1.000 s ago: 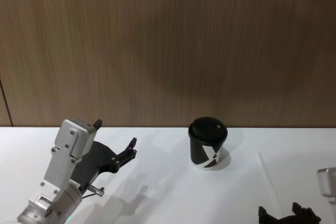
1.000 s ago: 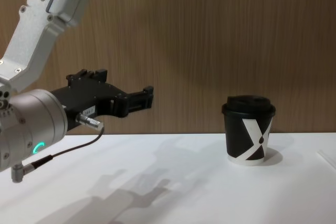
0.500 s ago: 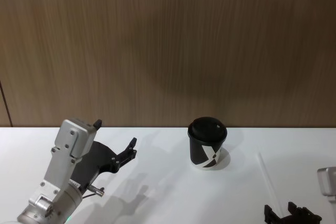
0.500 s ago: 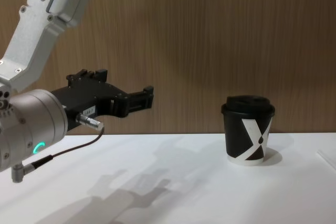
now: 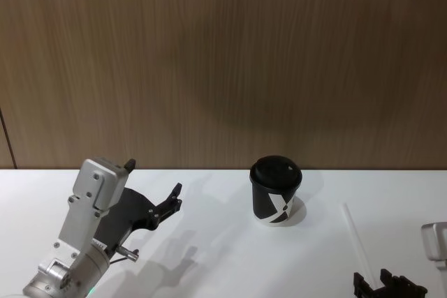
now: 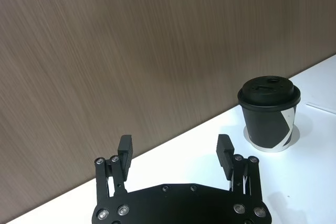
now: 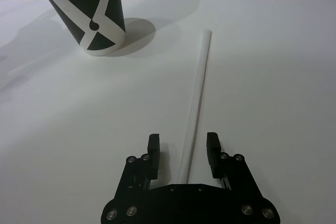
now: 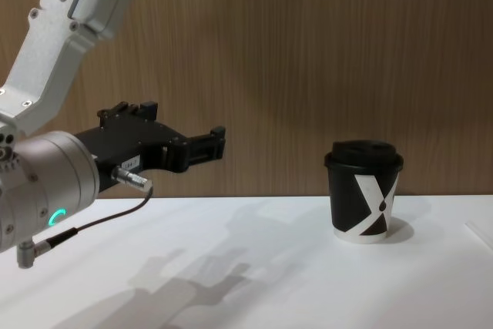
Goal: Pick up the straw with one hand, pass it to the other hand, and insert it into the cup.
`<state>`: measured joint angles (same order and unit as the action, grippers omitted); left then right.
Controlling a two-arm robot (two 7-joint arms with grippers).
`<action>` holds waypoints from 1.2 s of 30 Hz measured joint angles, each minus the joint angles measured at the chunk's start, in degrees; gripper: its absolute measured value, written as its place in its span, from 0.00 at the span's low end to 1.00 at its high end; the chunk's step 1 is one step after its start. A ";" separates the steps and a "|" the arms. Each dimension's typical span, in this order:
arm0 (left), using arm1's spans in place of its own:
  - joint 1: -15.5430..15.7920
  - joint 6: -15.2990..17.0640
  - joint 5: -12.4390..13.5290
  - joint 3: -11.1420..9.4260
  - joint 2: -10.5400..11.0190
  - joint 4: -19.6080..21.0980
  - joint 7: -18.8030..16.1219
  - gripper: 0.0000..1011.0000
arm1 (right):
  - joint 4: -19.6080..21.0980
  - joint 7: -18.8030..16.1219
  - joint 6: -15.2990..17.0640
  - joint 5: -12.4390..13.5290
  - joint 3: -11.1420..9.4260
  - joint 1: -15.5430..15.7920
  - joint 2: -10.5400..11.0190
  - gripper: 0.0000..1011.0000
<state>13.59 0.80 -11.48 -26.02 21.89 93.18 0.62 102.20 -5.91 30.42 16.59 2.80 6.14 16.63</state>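
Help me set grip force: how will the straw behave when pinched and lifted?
The straw is thin and round on the table, so a sideways nudge could roll it. It looks light and hollow; a hard pinch may crush it. The right gripper straddles one end, so it may tilt when lifted.

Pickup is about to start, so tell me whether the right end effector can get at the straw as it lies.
Probably yes: the right end effector is open, its fingers either side of the straw lying flat; the cup stands well aside.
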 joint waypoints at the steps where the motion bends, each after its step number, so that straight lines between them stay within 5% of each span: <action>1: 0.00 0.00 0.00 0.00 0.00 0.00 0.00 0.99 | -0.01 -0.01 0.01 0.00 0.00 -0.01 0.00 0.53; 26: 0.00 0.00 0.00 0.00 0.00 0.00 0.00 0.99 | -0.03 -0.06 0.08 0.01 0.00 -0.02 0.00 0.37; 36: 0.00 0.00 0.00 0.00 0.00 0.00 0.00 0.99 | -0.03 -0.07 0.10 0.02 0.01 -0.01 0.00 0.17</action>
<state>13.59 0.79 -11.48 -26.02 21.89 93.18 0.62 102.17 -5.97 30.52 16.61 2.81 6.13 16.63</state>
